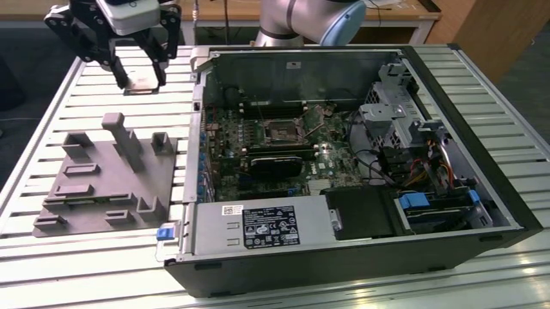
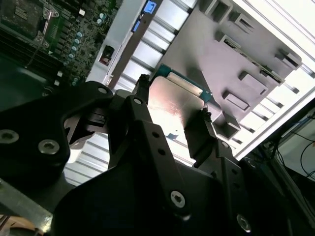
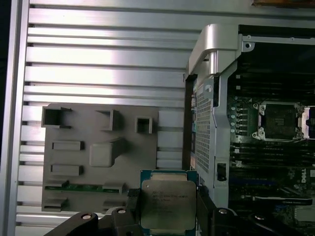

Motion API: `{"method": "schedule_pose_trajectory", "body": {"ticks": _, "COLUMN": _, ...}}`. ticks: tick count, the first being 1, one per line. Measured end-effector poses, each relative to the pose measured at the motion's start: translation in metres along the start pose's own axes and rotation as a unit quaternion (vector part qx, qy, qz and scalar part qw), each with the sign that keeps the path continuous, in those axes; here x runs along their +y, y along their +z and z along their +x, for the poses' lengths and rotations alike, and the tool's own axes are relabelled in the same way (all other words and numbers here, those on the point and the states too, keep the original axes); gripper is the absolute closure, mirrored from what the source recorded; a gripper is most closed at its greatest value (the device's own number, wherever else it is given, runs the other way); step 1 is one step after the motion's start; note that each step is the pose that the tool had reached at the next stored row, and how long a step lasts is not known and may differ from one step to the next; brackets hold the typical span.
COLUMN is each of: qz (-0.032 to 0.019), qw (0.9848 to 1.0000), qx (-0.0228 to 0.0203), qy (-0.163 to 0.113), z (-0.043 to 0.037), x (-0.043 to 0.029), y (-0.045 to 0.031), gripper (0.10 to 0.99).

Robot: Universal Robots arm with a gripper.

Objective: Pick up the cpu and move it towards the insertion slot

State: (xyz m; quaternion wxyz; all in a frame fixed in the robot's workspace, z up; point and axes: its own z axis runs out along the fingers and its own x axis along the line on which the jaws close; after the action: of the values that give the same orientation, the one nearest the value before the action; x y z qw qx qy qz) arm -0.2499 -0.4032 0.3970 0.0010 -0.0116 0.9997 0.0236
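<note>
gripper (image 1: 140,82): jaws clamped on cpu (image 3: 167,205), lifted clear
surroundings: grey fixture plate (image 1: 103,187) at 7 o'clock of gripper
first wrist view: insertion slot (image 3: 278,120) in open computer case (image 1: 481,129)

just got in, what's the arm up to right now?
The black claw is shut on the small square cpu with a silvery metal top and holds it in the air above the slatted metal table, beside the grey plastic fixture plate. The square insertion slot with a dark centre and silvery bracket, inside the open computer case, is empty.
</note>
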Motion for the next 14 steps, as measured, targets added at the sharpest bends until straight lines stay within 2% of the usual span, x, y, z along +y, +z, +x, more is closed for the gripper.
{"method": "schedule_pose_trajectory", "body": {"ticks": 14, "qz": 0.0, "qw": 1.0, "qx": 0.0, "qy": 0.0, "z": -0.019, "x": -0.0004, "y": 0.0, "gripper": 0.545}}
